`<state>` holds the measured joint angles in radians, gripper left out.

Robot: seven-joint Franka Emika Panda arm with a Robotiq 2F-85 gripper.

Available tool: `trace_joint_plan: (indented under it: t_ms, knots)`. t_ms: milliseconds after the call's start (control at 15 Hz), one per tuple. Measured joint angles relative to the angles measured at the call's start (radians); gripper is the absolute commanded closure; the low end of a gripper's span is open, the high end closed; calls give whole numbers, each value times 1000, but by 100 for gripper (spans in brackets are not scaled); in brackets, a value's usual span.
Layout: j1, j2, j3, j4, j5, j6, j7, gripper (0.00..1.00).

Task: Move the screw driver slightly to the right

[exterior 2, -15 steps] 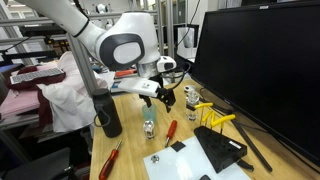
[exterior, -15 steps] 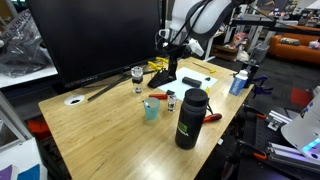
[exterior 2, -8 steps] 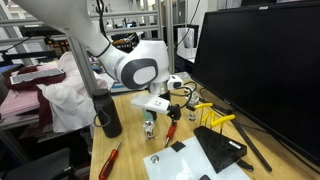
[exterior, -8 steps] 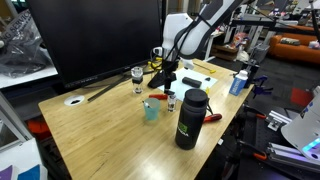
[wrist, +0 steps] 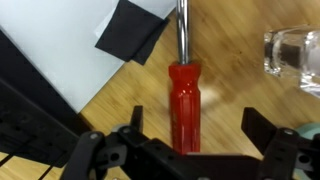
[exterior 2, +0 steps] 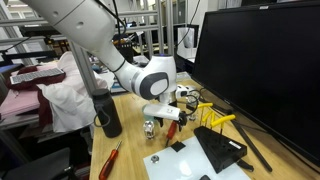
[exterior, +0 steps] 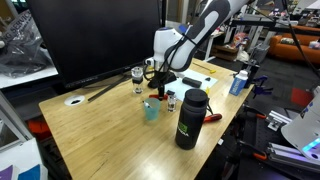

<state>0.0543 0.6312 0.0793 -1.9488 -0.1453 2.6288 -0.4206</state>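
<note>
1. The gripper [wrist: 192, 128] hangs low over the worktop [wrist: 235, 100], jaws apart, one either side of the screw driver [wrist: 184, 100] handle; no contact evident.
2. The screw driver lies flat, near the glass [wrist: 296, 52].
3. Recommended: centre on the handle, close squarely, shift it low, and keep clear of the glass.
4. Appearance: glossy red handle, thin grey shaft.

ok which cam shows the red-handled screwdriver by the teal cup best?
Wrist view: the screw driver sits large and centred, red handle and shaft sharp, between the fingers of the open gripper. In both exterior views it is only a small red sliver beneath the gripper.
</note>
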Motion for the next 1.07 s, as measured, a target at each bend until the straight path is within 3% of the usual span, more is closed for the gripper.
trace_joint_plan:
  t_ms: [400, 533, 1067]
  knots:
    - [-18, 87, 1, 80, -34, -5, -8, 1]
    - [-23, 89, 1, 87, -35, -13, -17, 26]
    - [-27, 71, 27, 92, -35, -63, -43, 78]
